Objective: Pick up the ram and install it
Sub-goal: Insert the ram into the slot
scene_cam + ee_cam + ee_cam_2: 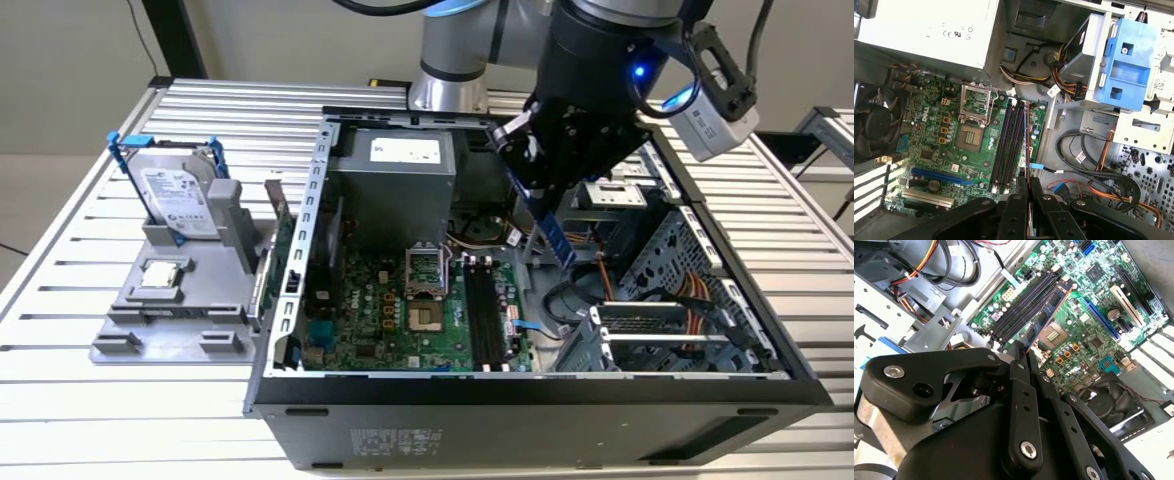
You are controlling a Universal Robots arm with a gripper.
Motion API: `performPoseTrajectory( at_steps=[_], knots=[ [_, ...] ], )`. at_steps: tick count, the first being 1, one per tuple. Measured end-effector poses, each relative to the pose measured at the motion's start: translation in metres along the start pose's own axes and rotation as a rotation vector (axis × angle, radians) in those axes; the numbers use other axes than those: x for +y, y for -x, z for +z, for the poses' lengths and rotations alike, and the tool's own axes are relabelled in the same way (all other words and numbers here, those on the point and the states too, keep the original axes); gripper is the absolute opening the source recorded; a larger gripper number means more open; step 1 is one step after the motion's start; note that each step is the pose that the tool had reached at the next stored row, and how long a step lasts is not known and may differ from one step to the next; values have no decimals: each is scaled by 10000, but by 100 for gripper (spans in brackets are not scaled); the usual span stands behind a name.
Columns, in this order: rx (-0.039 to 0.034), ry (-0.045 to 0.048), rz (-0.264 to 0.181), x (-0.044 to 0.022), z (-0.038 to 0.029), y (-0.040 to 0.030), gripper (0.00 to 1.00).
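1. Gripper (530, 192) closure: the black fingers (1021, 400) are clamping the middle of the ram (553, 234), so the tool is pressed together on the stick, not standing apart.
2. The ram, a blue stick with small dark chips, is hanging over the open computer case (534, 405). It is sitting above the green motherboard (380, 320) and, as far as the exterior view shows, is touching nothing but the fingers.
3. In the exterior view its long axis is running from eleven o'clock to five o'clock. It is being held roughly level.
4. The black memory slots (483, 318) are lying at about seven o'clock from the ram and clearly lower, with their own length running twelve to six.
5. In both wrist views the ram (1026, 135) is lining up lengthwise with the slots (1006, 145). It is showing edge-on in the first wrist view and face-on (1046, 315) in the second, near the CPU socket (1054, 335). I cannot tell which slot it is hanging over.
6. Judging from this, the pick-up is done and the seating is not, since all the slots are looking empty.
7. A hard drive (174, 190) in a blue frame is standing on a grey fixture at nine o'clock from the case.
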State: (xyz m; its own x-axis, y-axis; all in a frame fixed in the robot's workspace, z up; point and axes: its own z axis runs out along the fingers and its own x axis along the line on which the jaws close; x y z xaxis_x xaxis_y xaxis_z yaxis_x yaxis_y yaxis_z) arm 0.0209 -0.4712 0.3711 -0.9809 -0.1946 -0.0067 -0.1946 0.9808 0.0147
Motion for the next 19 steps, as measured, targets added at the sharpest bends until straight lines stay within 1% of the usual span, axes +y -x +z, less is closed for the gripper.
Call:
performPoseTrajectory(
  at_steps=[19],
  knots=[
    [-3,0,168,-1,62,0,0]
  ],
)
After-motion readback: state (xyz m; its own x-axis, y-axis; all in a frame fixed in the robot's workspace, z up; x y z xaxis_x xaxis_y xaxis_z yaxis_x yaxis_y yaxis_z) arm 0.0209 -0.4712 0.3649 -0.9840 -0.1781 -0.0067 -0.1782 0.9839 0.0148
